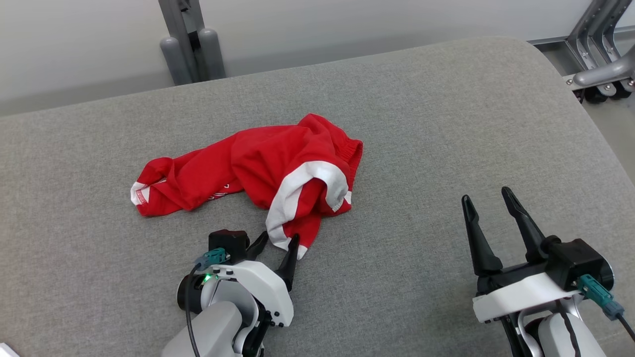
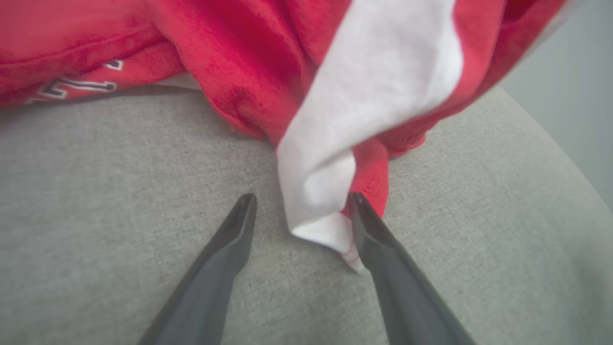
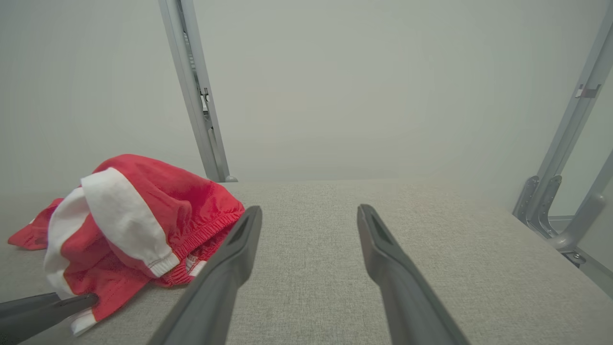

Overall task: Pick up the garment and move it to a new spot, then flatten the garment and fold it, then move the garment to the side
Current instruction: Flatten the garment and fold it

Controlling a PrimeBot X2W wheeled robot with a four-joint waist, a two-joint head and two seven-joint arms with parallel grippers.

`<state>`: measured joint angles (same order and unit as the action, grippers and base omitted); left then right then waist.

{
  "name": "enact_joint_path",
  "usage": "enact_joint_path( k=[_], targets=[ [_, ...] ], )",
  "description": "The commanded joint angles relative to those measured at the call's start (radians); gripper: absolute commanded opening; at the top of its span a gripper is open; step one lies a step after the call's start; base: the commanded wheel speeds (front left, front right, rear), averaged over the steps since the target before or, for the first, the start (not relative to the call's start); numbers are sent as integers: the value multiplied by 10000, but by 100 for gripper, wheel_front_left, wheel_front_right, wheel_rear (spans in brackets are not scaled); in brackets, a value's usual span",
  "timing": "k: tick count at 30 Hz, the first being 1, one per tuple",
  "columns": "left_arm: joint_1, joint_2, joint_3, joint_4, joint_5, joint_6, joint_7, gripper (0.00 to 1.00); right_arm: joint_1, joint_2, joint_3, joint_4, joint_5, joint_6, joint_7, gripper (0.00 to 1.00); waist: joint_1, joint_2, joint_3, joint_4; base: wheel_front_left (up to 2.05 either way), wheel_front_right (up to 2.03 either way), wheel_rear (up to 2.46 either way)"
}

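Red garment [image 1: 248,163]: crumpled in a loose heap on the left half of the grey cloth-covered table [image 1: 446,124], with a white band [image 1: 297,183] running down its near right part.
Handling: looks light, soft and limp. It will probably sag and trail when lifted, so a pinch on one layer may drag the rest along.
Where to hold: the near corner [image 2: 330,230], where the white band ends in a stitched hem, pokes out flat on the table and looks easiest to pinch.
Left end effector [image 1: 279,238]: fingers spread wide and low on the table, straddling that corner. One finger touches the hem and nothing is pinched yet.
Right end effector [image 1: 486,194]: fingers spread wide, holding nothing, hanging over bare table well to the right of the garment.
Next move, as a guess: close the left fingers on the corner, then lift.
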<state>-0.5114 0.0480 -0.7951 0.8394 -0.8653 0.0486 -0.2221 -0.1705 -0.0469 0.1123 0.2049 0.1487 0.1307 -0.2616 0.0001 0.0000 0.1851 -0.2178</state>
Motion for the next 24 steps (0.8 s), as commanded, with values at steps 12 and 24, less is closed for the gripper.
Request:
enact_joint_path(
  k=[12, 24],
  targets=[
    [-788, 600, -697, 311, 977, 109, -406, 0, 165, -63, -290, -36, 25, 1, -49, 100, -1, 0, -267, 699, 0, 0, 0],
    [-1381, 2735, -1468, -1231, 2357, 565, 993, 0, 335, -69, -205, 91, 124, 1, -49, 100, -1, 0, -667, 1561, 0, 0, 0]
  ],
)
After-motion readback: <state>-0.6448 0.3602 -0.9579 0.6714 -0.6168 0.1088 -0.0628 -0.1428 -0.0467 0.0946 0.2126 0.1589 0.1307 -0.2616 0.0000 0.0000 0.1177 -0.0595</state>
